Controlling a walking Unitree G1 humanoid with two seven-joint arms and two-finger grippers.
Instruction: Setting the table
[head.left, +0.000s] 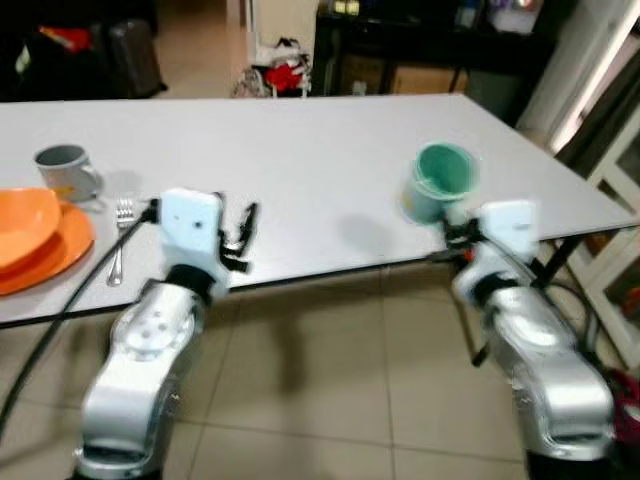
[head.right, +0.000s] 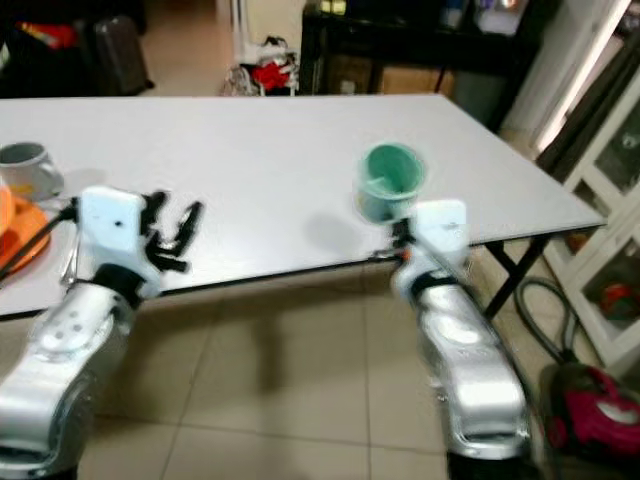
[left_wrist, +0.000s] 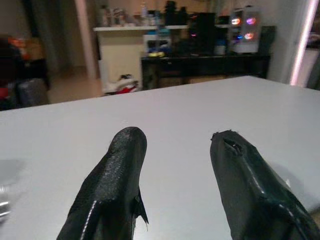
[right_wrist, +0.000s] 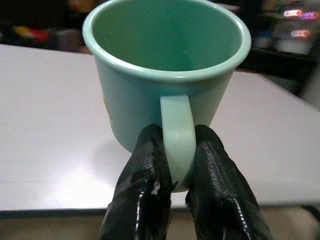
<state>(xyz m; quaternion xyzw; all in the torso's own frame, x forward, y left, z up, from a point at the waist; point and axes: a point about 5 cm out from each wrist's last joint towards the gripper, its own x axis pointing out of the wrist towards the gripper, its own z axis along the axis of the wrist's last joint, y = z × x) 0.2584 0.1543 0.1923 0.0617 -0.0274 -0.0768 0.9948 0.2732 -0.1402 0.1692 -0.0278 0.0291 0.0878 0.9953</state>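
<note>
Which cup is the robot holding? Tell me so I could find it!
Look at the big white table. Near its front edge on the robot's right, the right gripper pinches the handle of a mint green mug. The other mug, far left beside the orange plate, is grey and nobody holds it.

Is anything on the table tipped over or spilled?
Nothing stands out. The green mug is upright, pinched by its handle in the right tool. The grey mug, fork and orange plate sit tidily at the table's left end.
</note>
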